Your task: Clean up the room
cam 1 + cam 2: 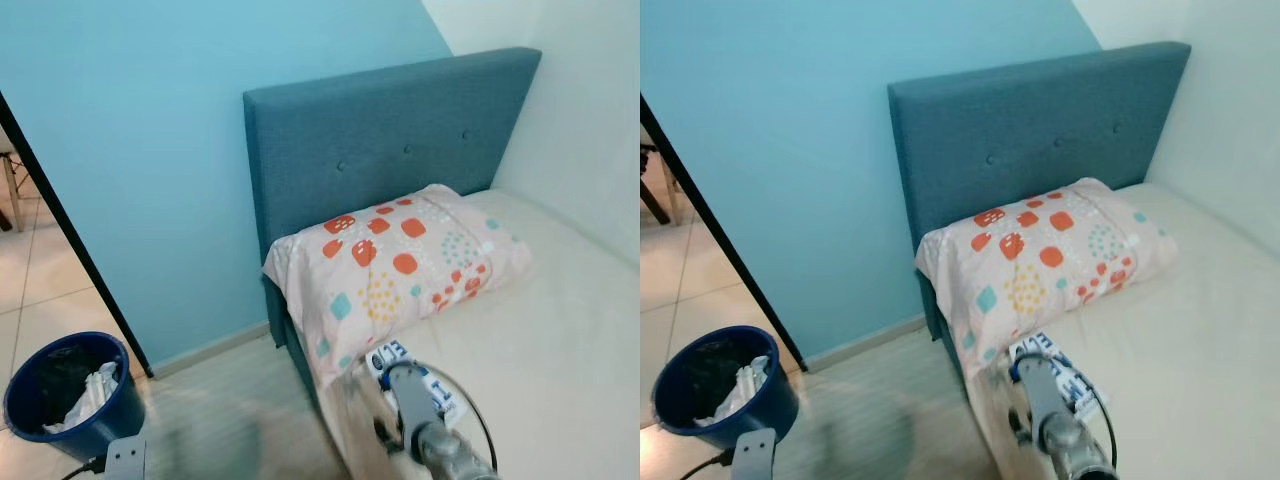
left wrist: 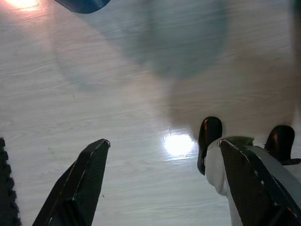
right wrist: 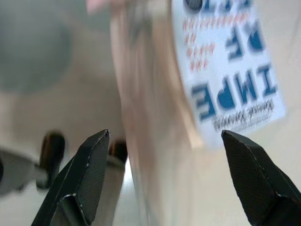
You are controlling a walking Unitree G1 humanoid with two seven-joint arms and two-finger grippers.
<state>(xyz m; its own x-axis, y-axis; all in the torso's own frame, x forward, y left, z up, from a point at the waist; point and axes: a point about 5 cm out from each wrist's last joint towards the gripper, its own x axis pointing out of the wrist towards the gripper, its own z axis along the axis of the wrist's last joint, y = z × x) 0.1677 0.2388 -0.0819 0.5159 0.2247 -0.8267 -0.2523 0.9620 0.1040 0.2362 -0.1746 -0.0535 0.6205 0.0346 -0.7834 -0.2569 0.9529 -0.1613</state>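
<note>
A white book with blue lettering lies on the cream mattress close to its near edge, just in front of the patterned pillow. My right arm reaches over that edge. My right gripper is open above the mattress edge, with the book just ahead of its fingertips and nothing held. My left gripper is open too, hanging low over the pale wooden floor.
A dark blue bin with a black liner and white rubbish stands on the floor at the left, by a doorway. A teal headboard backs the bed against the blue wall. A person's black shoes stand on the floor beside the bed.
</note>
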